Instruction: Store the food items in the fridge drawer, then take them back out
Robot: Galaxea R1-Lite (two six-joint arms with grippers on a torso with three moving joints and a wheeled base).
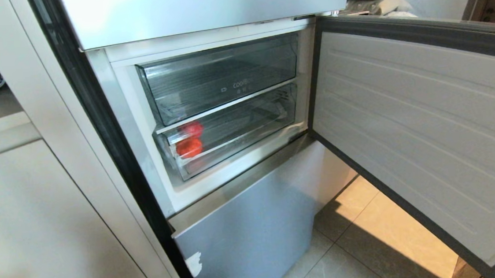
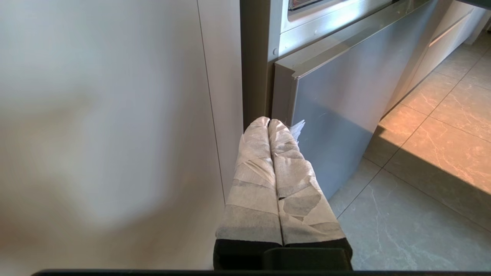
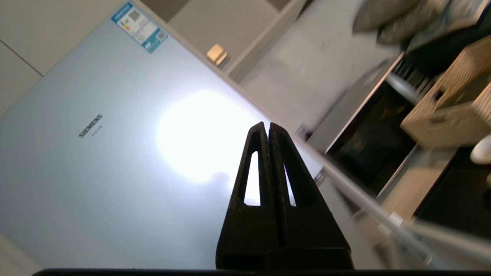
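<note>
Two tomatoes (image 1: 190,146) sat in the closed lower drawer (image 1: 247,132); fridge door (image 1: 424,134) open. Right gripper (image 3: 267,128) pinched shut, empty; left gripper (image 2: 268,123) shut, parked.

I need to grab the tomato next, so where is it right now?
In the head view, the red tomato sits at the left end of the lower clear fridge drawer, under the upper clear bin, with a second red piece just behind it.

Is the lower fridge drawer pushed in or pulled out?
Pushed in: the lower fridge drawer sits inside the compartment, with red food items behind its clear front.
</note>
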